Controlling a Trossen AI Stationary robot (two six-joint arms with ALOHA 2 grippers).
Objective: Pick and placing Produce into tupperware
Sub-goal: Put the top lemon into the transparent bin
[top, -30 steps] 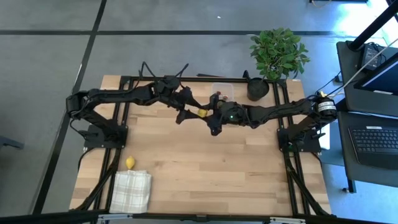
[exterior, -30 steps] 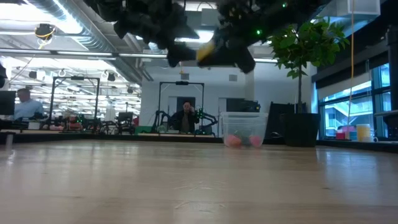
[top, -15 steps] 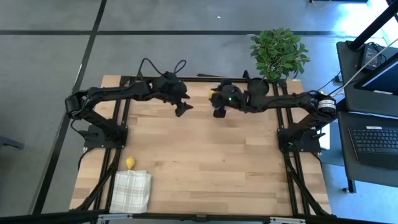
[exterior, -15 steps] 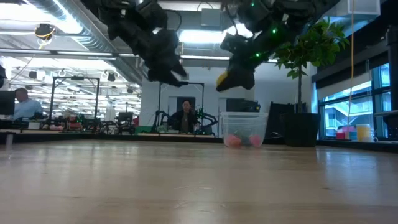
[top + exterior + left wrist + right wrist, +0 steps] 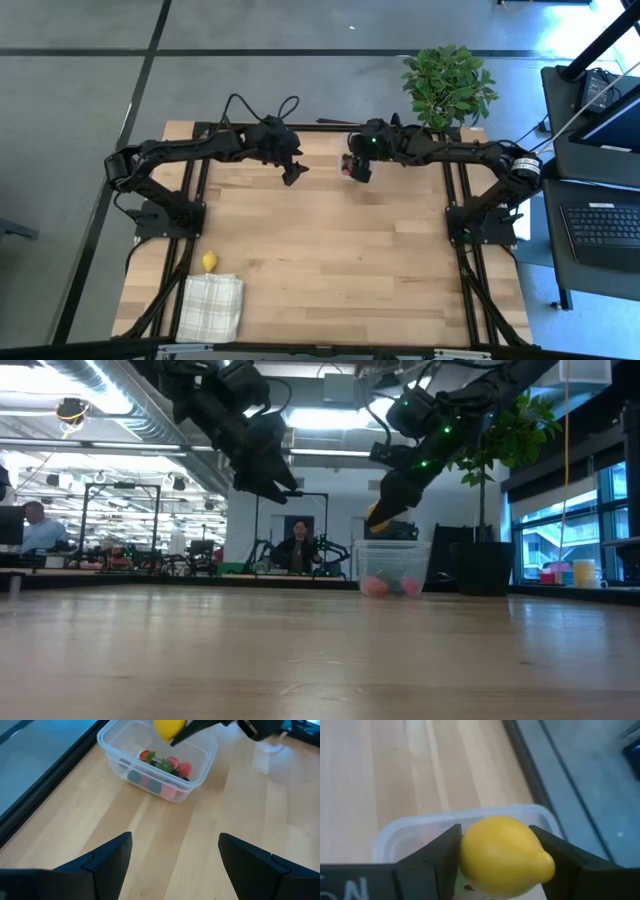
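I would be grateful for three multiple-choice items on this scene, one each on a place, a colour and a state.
1. Where is the lemon held by the right end effector?
A. over the tupperware
B. on the checked cloth
C. beside the plant pot

2. What colour is the fruit lying beside the checked cloth?
A. red
B. yellow
C. purple

3. How is the left end effector?
A. shut on a strawberry
B. open and empty
C. shut on the cloth

Answers:
1 A: the right end effector grips the lemon above the tupperware.
2 B: the second lemon by the checked cloth is yellow.
3 B: the left end effector has its fingers spread with nothing between.
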